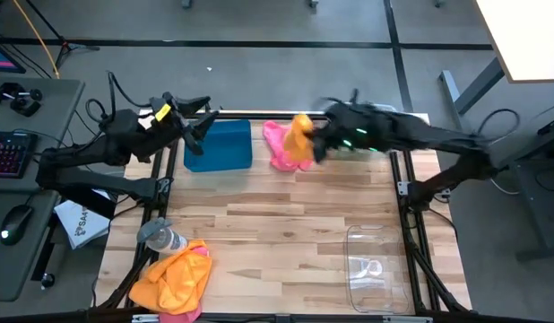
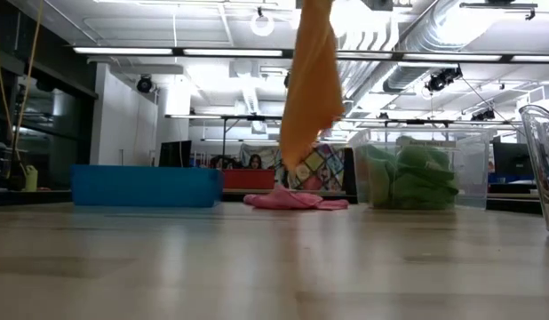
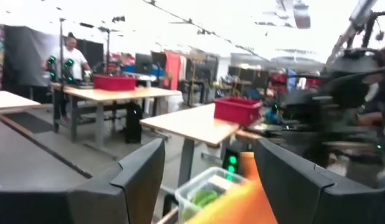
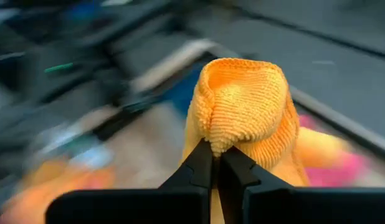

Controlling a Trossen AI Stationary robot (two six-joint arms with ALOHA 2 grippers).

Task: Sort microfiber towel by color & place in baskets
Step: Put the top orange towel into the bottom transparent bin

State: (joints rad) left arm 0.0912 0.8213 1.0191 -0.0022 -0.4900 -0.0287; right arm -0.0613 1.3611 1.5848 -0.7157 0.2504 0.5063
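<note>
A: Start big. From overhead, what sits on the pale wooden slatted table [image 1: 286, 224]?

B: At about eleven o'clock, the shallow teal-blue rectangular tray [image 1: 219, 145]. At five o'clock, a clear rectangular plastic bin [image 1: 376, 265]. At seven o'clock, a heap of bright orange microfiber cloths [image 1: 174, 276] with a pink edge showing under it, and a grey-capped clear bottle [image 1: 160, 236] just beside the heap.

A: And the second clear bin?

B: Overhead it is hidden under the right arm. The table-level view shows it: a clear bin filled with lime green towels [image 2: 415, 178], standing at the far edge (right of the pink cloth there).

A: Where is the towel being handled?

B: At twelve o'clock. The right gripper [image 1: 315, 144] is pinched tight on one bright orange towel [image 4: 242, 112]; the right wrist view shows its two dark fingertips [image 4: 202, 163] closed on a fold. The level view shows that towel hanging in the air, its bottom end just above a hot pink towel [image 2: 297, 200] lying flat.

A: The other arm?

B: The left gripper [image 1: 194, 135] hovers over the tray's far-left corner, its fingers [image 3: 139, 171] spread wide with nothing between them.
</note>
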